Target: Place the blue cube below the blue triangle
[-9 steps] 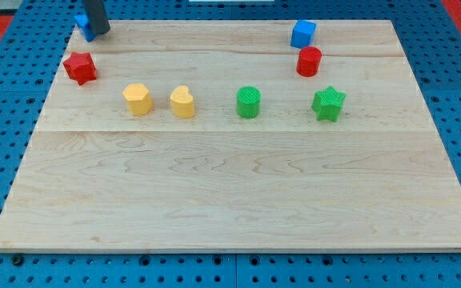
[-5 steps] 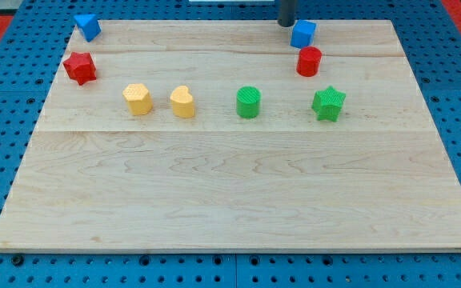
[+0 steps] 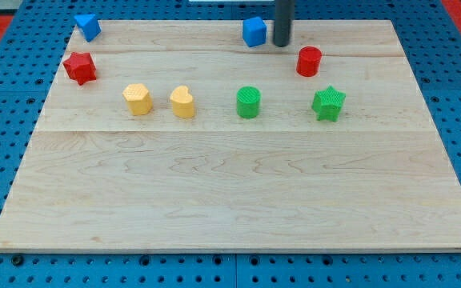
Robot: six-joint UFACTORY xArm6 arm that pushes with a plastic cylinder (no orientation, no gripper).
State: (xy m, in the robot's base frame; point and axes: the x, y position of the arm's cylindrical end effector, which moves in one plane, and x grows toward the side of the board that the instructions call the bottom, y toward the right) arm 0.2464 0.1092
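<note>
The blue cube (image 3: pixel 254 31) sits near the board's top edge, a little right of centre. My tip (image 3: pixel 282 42) stands just to its right, touching or nearly touching it. The blue triangle (image 3: pixel 87 26) lies at the board's top left corner, far to the left of the cube.
A red star (image 3: pixel 79 67) lies below the blue triangle. A yellow hexagon (image 3: pixel 138 99), a yellow heart (image 3: pixel 182 102), a green cylinder (image 3: pixel 248 102) and a green star (image 3: pixel 328 103) form a row across the middle. A red cylinder (image 3: pixel 309 61) stands right of my tip.
My tip swept from the blue triangle across to the blue cube's right side. The cube has slid left along the top edge, away from the red cylinder.
</note>
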